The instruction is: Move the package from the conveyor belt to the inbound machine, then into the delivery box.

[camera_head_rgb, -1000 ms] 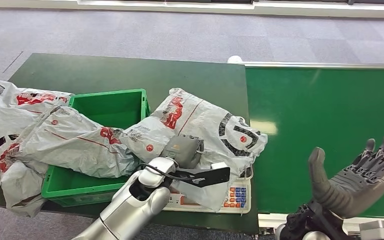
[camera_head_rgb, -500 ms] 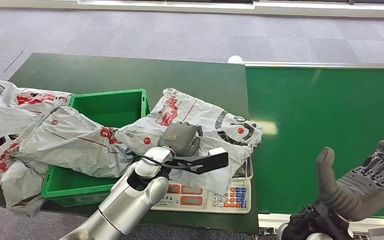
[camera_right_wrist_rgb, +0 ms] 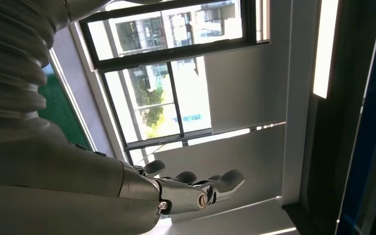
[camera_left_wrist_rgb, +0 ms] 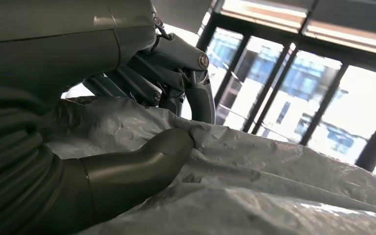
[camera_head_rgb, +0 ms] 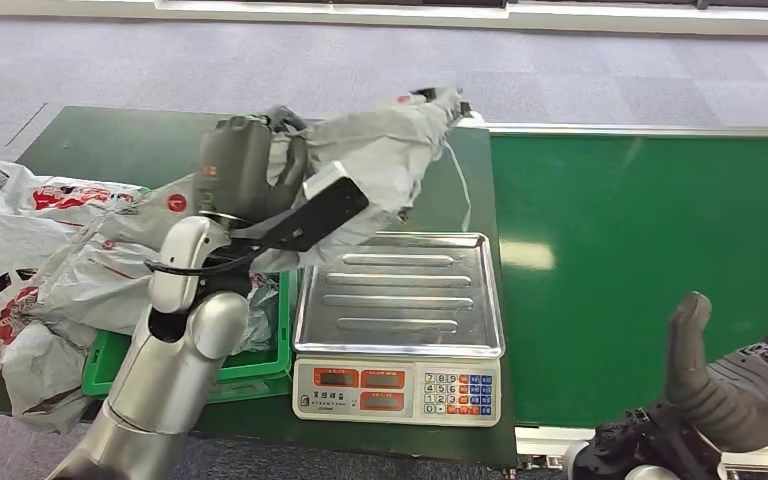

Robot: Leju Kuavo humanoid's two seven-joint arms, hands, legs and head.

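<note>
Above the far left of the scale [camera_head_rgb: 400, 290], held aloft: package [camera_head_rgb: 380, 150], grey crinkled poly mailer with red print, gripped by left hand [camera_head_rgb: 245, 165]. Dark green table [camera_head_rgb: 260, 140]; green conveyor belt [camera_head_rgb: 650, 250] right; grey carpet beyond. Green crate [camera_head_rgb: 260, 360] left, buried under further mailers [camera_head_rgb: 110, 270]. Right hand [camera_head_rgb: 740, 385], near right, fingers spread, holding nothing.

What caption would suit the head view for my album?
The robot's left hand lifts a grey package above the empty scale, beside a green box of packages.
</note>
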